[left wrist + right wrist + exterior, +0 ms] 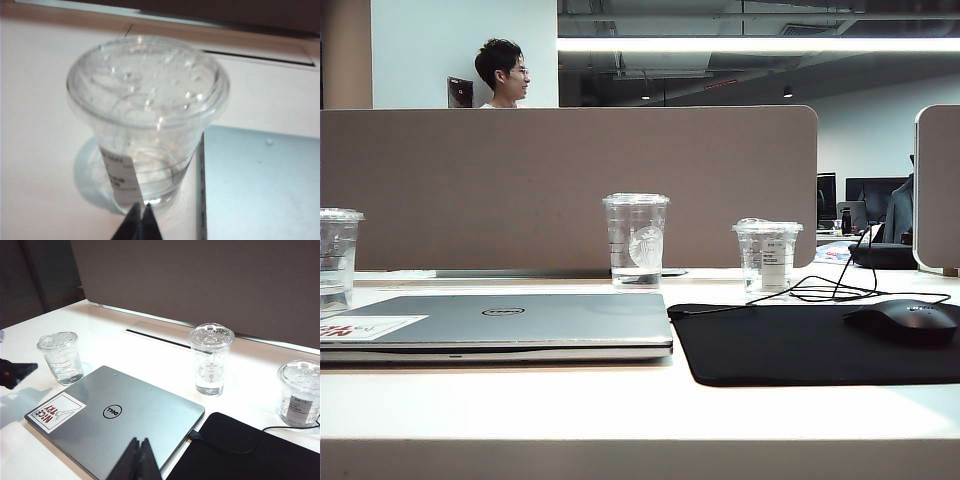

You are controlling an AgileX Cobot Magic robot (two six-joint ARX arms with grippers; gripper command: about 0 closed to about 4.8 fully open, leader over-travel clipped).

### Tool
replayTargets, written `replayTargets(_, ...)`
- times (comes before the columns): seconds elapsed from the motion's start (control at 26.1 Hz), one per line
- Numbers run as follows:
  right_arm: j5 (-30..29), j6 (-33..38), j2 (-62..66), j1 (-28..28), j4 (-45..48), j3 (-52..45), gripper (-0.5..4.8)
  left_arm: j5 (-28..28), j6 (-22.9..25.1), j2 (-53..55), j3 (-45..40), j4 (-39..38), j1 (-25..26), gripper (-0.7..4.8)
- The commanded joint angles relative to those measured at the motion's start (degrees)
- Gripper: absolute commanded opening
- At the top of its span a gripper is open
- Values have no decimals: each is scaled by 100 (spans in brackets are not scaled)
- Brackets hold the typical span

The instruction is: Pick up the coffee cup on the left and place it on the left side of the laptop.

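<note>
My left gripper (141,220) is closed on nothing, its tips just short of the coffee cup (145,120), which stands on the desk (40,100) against the laptop's (260,185) left edge. My right gripper (138,460), also closed, is held up in front of the laptop; both arms are hidden in the exterior view.

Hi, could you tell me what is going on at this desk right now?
A two-armed robot is reaching for a coffee cup to the left of the closed laptop. The cup stands upright on the desk by the laptop's left edge. The left gripper is shut, empty, just short of the cup. The right gripper is held shut in front of the laptop, holding nothing. Two more cups stand behind the laptop and mouse mat.
</note>
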Motion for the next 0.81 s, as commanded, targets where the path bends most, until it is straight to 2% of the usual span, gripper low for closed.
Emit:
replayTargets(0.04, -4, -7, -11, 2, 140, 20, -2, 17, 22, -586, 7, -590, 4, -6)
replayTargets(0.35, 17, -7, -17, 0, 140, 20, -2, 271, -26, -2323, 35, -2216, 0, -6)
replayTargets(0.54, 149, -9, -22, 0, 142, 20, -2, 140, -17, -3178, 238, -3403, 0, -6)
replayTargets(0.61, 358, -7, -20, 0, 138, 20, -2, 153, -20, -3563, 243, -3582, 0, -6)
replayTargets(0.81, 466, -4, -20, 0, 127, 20, -1, 151, -127, -4179, 247, -4006, -2, -6)
